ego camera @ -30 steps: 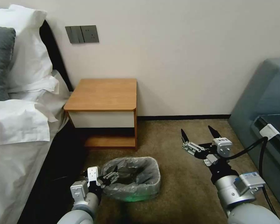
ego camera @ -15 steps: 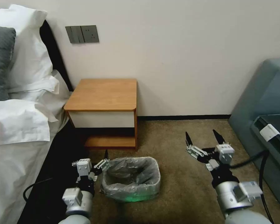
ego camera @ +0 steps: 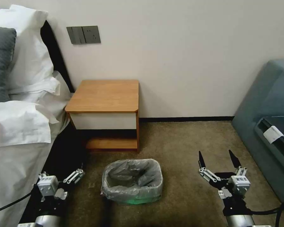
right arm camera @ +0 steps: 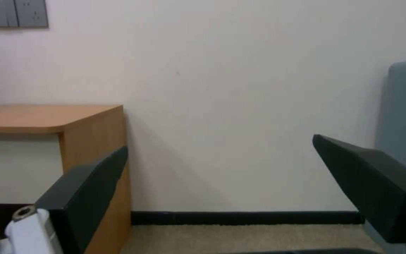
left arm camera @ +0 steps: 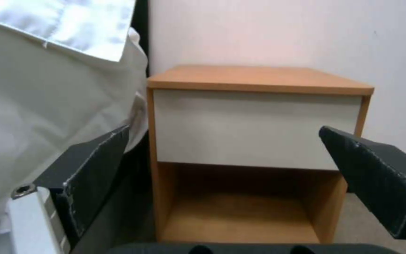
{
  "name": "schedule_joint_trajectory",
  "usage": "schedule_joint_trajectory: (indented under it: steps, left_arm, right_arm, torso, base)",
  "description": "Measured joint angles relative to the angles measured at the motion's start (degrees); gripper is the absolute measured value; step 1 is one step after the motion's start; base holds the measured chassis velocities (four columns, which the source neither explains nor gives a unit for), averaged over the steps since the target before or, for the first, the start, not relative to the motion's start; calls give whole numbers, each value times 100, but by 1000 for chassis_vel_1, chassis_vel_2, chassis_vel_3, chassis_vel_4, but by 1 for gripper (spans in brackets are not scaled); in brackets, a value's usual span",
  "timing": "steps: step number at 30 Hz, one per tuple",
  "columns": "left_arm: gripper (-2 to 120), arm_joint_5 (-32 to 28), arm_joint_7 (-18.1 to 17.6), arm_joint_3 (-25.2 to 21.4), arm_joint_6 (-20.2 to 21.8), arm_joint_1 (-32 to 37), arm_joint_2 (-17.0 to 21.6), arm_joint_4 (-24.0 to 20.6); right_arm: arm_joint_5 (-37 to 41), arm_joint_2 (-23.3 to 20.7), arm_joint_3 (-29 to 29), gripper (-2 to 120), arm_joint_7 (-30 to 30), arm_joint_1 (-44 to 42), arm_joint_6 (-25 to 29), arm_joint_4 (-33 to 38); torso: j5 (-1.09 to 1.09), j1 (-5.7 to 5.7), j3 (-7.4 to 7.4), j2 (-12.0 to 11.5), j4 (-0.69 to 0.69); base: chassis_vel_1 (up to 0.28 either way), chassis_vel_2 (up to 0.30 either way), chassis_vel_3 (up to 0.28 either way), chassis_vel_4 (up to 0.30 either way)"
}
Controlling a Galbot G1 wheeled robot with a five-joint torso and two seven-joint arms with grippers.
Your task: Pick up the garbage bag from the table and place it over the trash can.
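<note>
The garbage bag (ego camera: 151, 176), grey and crinkly, lines the trash can (ego camera: 134, 199) and is folded over its rim all round. The can stands on the carpet in front of the table (ego camera: 105, 94), whose orange-brown top is bare. My left gripper (ego camera: 58, 175) is open, low beside the bed and well to the left of the can, touching nothing. In the left wrist view the left gripper (left arm camera: 224, 135) faces the table (left arm camera: 259, 79) with nothing between its fingers. My right gripper (ego camera: 216, 157) stands open over the carpet, right of the can. The right gripper (right arm camera: 220, 148) faces the wall.
A bed with white sheets and pillows (ego camera: 19, 126) runs along the left, close to my left arm. A blue-grey sofa (ego camera: 268, 104) with a dark tray stands at the right. Brown carpet (ego camera: 183, 142) lies open between the can and the sofa.
My left gripper has left the can's left rim and drawn back toward me and leftward, beside the bed. The right gripper has also pulled back and lower. The bag stays on the can.
</note>
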Motion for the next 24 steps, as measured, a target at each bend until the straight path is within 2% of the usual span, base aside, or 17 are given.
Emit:
schedule_joint_trajectory:
  steps: [24]
  left_arm:
    - [100,11,-18,34,57,-24,8,0]
  right_arm:
    - [26,-33,-15,100,31,28,-56,17]
  torso:
    - [1,0,0,0,0]
  base:
    - [0,0,0,0]
